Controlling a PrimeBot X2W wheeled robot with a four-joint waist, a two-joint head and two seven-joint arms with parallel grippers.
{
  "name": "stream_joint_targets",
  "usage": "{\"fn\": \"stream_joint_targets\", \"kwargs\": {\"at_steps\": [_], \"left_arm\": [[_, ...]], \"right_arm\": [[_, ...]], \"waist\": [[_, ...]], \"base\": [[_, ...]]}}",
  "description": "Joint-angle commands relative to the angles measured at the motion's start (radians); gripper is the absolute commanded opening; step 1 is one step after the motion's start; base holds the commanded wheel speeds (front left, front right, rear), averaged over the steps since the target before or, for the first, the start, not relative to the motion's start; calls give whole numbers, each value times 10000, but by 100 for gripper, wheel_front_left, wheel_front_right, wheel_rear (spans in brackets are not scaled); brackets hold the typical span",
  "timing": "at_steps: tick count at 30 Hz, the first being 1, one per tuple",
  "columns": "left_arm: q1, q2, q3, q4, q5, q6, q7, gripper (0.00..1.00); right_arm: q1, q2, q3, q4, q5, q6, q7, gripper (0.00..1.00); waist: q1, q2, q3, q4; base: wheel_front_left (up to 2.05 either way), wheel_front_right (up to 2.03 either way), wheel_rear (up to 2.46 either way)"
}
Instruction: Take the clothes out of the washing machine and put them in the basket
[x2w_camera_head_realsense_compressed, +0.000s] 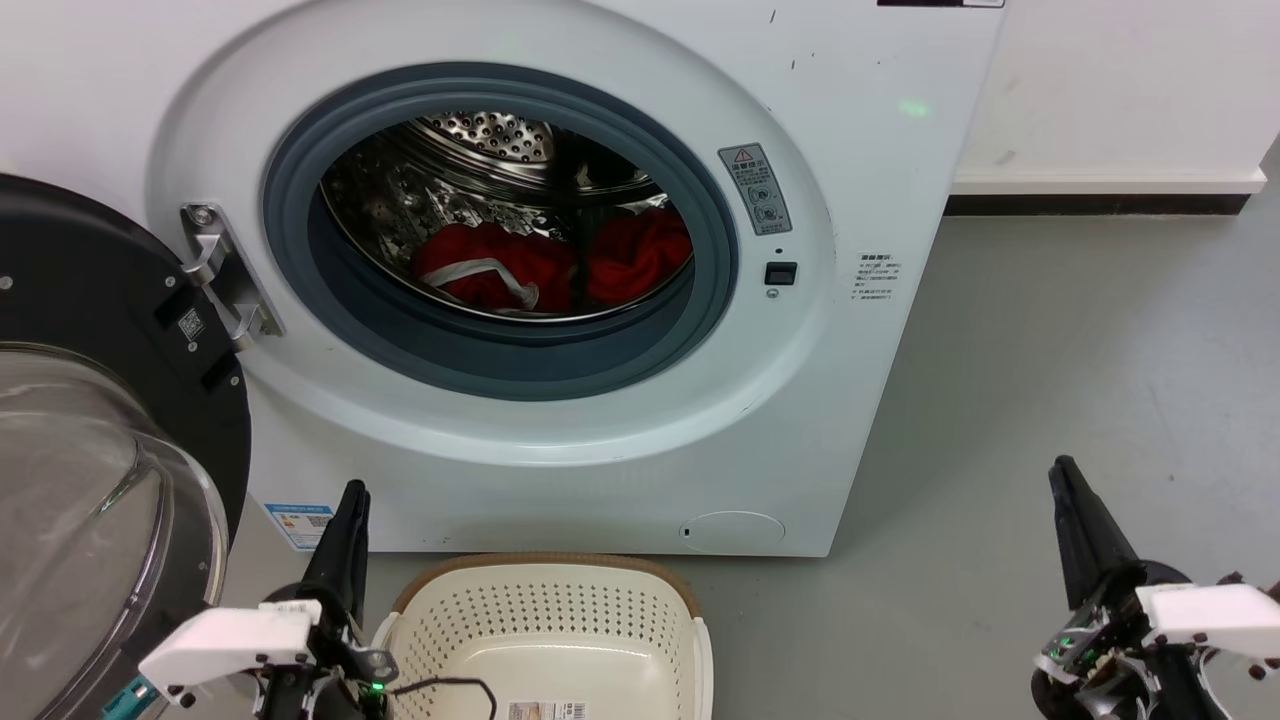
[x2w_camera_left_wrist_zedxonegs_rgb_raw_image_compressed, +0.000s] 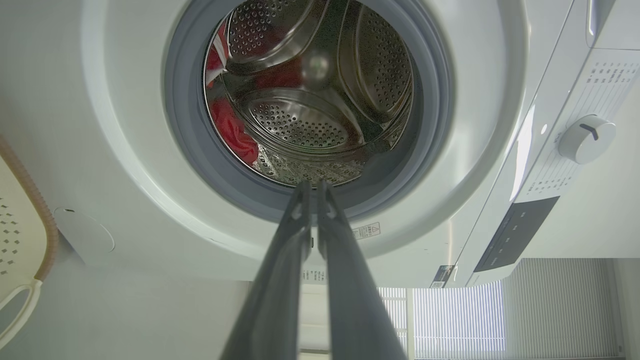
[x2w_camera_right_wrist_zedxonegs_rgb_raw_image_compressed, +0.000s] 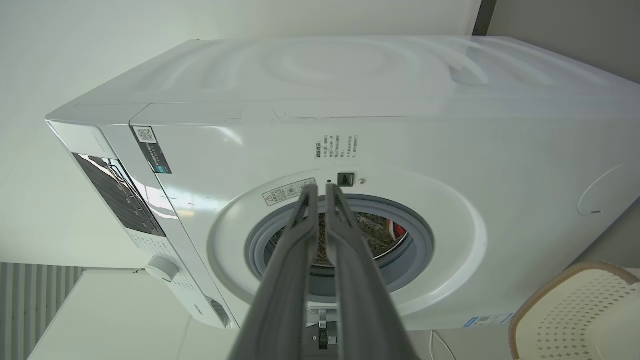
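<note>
The white washing machine (x2w_camera_head_realsense_compressed: 560, 440) stands with its door swung open to the left. Inside the steel drum lie two red clothes: one with white stripe trim (x2w_camera_head_realsense_compressed: 495, 268) and a plain one (x2w_camera_head_realsense_compressed: 637, 255) to its right. The clothes (x2w_camera_left_wrist_zedxonegs_rgb_raw_image_compressed: 231, 131) show at the drum's left in the left wrist view, and a sliver of red (x2w_camera_right_wrist_zedxonegs_rgb_raw_image_compressed: 398, 231) in the right wrist view. The cream basket (x2w_camera_head_realsense_compressed: 550, 625) sits on the floor in front of the machine, nothing in it. My left gripper (x2w_camera_head_realsense_compressed: 352, 492) is shut beside the basket's left. My right gripper (x2w_camera_head_realsense_compressed: 1062, 468) is shut, far right over the floor.
The open door (x2w_camera_head_realsense_compressed: 90, 440), black-rimmed with clear glass, juts out at the left, close to my left arm. Grey floor (x2w_camera_head_realsense_compressed: 1050, 380) stretches to the right of the machine. A white wall with dark baseboard (x2w_camera_head_realsense_compressed: 1100, 204) runs behind.
</note>
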Motion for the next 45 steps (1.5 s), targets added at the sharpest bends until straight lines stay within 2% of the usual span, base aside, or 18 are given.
{"fn": "stream_joint_targets", "kwargs": {"at_steps": [1,4,16,22,26,30,34,39,45], "left_arm": [[10,0,-9,5,2,0,-15,100],[265,-23,-53,251,6,2,-29,100],[547,-17,-297,-278,469,-2,-634,100],[658,-14,18,-217,1072,-4,-906,100],[658,-12,206,-163,1489,-5,-1078,100],[607,-8,699,-301,2212,-1,-1240,100],[542,-8,992,-574,3033,86,-1398,100],[547,-5,1059,-1256,4192,454,-1586,100],[704,-3,735,-2158,5475,1163,-1799,100]], "right_arm": [[11,4,5,9,-1,-2,-14,100],[248,30,27,243,-6,-2,-29,100],[468,18,103,-44,-407,-2,-636,100],[522,13,16,75,-1260,-2,-910,100],[489,8,-72,121,-2347,-2,-1081,100],[444,5,-446,-264,-4472,-2,-1245,100],[440,2,-454,-803,-5900,-2,-1402,100],[487,-3,-368,-1499,-7309,-2,-1589,100],[565,-8,-171,-2203,-8832,-2,-1803,100]], "waist": [[0,0,1,0],[0,0,4,-1],[0,0,15,-20],[0,0,15,-34],[0,0,15,-46],[0,0,28,-57],[0,0,43,-68],[0,0,77,-81],[0,0,121,-96]], "base": [[0,0,0],[0,0,0],[0,0,0],[0,0,0],[0,0,0],[0,0,0],[0,0,0],[0,0,0],[0,0,0]]}}
